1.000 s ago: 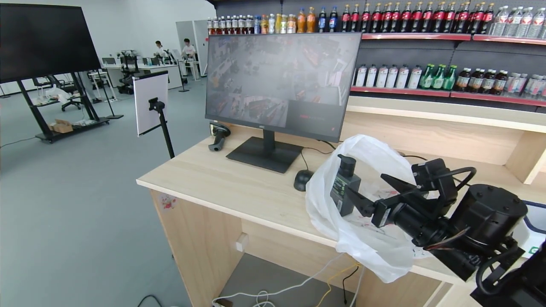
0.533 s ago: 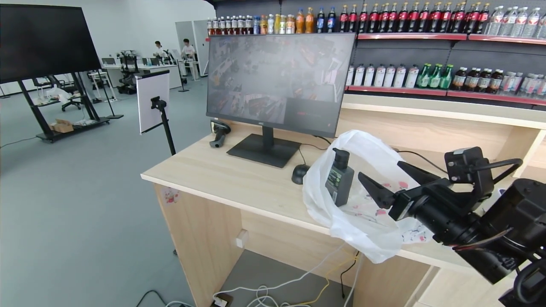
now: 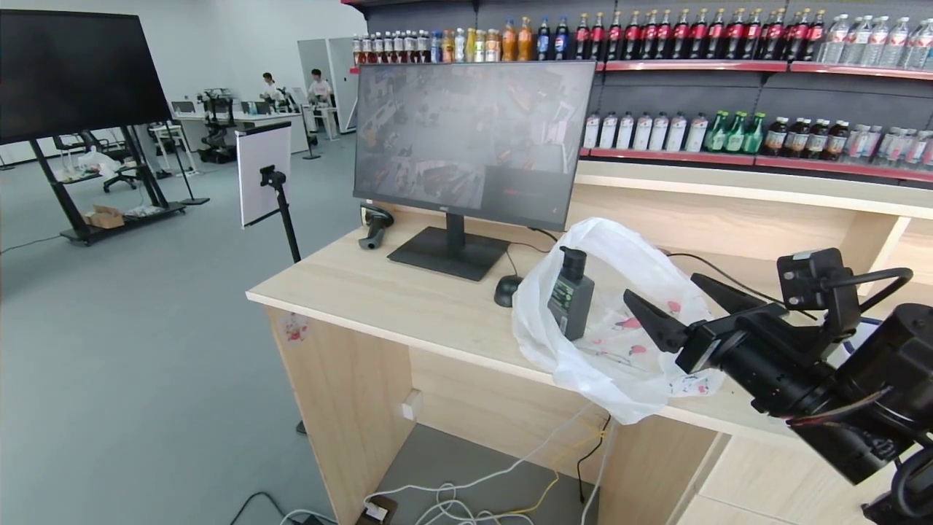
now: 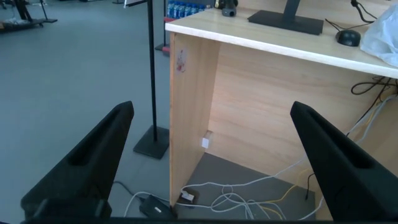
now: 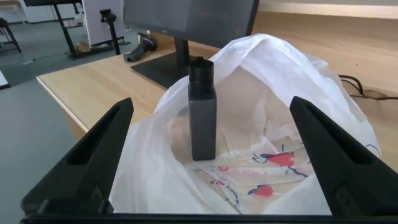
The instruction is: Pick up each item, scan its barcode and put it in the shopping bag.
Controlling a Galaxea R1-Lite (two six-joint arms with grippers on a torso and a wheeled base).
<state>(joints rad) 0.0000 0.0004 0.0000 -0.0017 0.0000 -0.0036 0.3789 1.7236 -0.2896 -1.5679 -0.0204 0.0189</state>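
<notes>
Inside the white shopping bag (image 3: 619, 372) on the wooden counter (image 3: 408, 306), a dark bottle (image 3: 571, 295) stands upright, its green-and-white label too small to read. Right gripper (image 3: 662, 288) hangs near the bag's mouth, fingers apart, clear of the bottle. Left gripper (image 4: 211, 107), also spread, is held in front of the counter, above the level of its top.

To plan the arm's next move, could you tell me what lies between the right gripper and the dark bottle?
Between the right gripper and the dark bottle lies only the shopping bag's printed plastic; head and right wrist views both show this.
</notes>
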